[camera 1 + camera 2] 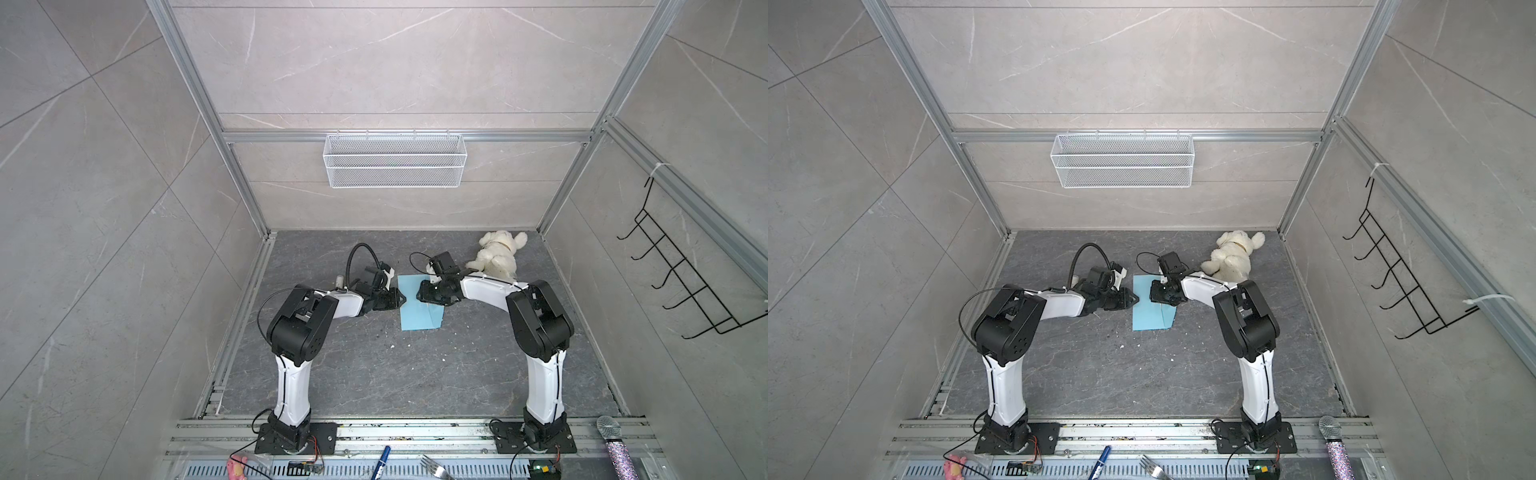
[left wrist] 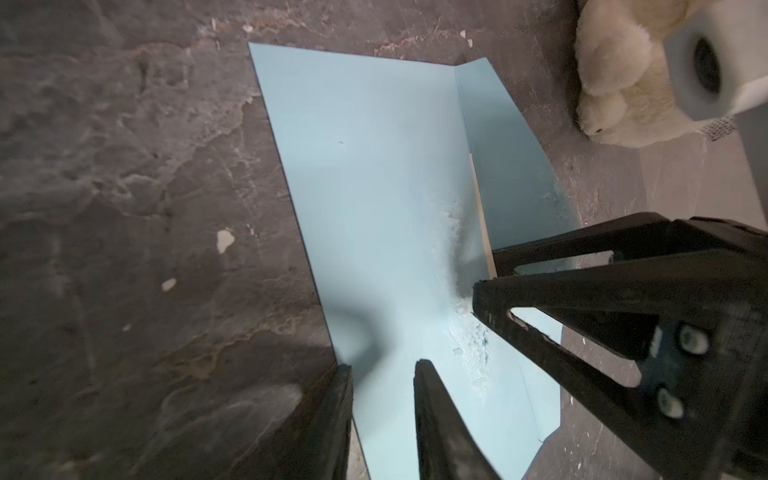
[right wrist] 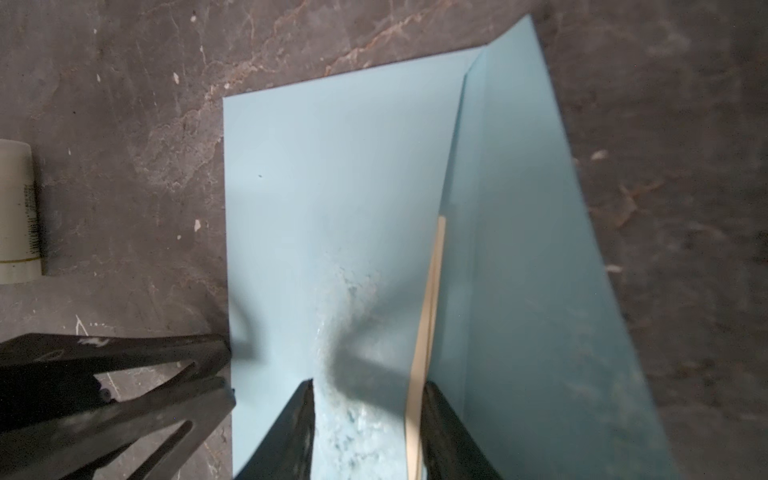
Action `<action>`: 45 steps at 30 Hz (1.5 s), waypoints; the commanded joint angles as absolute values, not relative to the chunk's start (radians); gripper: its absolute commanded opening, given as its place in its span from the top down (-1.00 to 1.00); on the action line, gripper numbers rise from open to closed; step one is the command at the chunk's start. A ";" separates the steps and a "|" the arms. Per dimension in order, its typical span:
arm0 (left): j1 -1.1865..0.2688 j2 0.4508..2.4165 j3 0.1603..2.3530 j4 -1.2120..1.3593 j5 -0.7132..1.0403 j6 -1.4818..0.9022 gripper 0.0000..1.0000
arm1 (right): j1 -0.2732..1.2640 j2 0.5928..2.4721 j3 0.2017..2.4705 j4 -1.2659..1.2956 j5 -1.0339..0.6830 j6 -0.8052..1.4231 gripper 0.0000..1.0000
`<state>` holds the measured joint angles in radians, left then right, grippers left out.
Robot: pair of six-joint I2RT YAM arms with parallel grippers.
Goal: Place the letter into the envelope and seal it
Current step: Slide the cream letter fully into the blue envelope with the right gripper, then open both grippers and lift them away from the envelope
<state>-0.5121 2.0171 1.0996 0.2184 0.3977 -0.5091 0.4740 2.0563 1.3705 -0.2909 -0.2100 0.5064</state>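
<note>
Dark stone table: envelope flat at centre, flap open; letter inside save a tan edge at the mouth. Right gripper, jaws apart and gripping nothing, straddles that edge. Left gripper, jaws likewise apart, straddles the opposite side. Advisable: pin the envelope and push the edge home before folding.

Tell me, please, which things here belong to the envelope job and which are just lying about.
Job: envelope; letter, tan edge showing at its mouth.
Lying about: plush toy; wire basket; hook rack; microphone; fork; blue marker.
</note>
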 commanded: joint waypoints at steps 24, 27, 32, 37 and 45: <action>-0.515 1.991 1.124 0.136 0.378 -0.485 0.36 | 0.502 2.032 1.437 -0.360 -0.200 0.512 0.08; -0.515 1.935 1.125 0.097 0.348 -0.458 0.31 | 0.502 1.971 1.452 -0.394 -0.166 0.487 0.01; -0.514 1.804 1.135 0.004 0.270 -0.389 0.21 | 0.499 1.820 1.455 -0.440 -0.101 0.430 -0.14; -0.514 1.649 1.137 -0.078 0.198 -0.316 0.13 | 0.497 1.661 1.420 -0.461 -0.029 0.359 -0.36; -0.511 1.373 1.100 -0.133 0.082 -0.201 -0.17 | 0.481 1.458 1.333 -0.469 0.041 0.265 -0.59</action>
<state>-0.5117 1.4540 1.1084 -0.0937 0.1497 -0.2806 0.4889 1.4944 1.3750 -0.4248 -0.0044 0.3256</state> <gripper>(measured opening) 0.571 0.790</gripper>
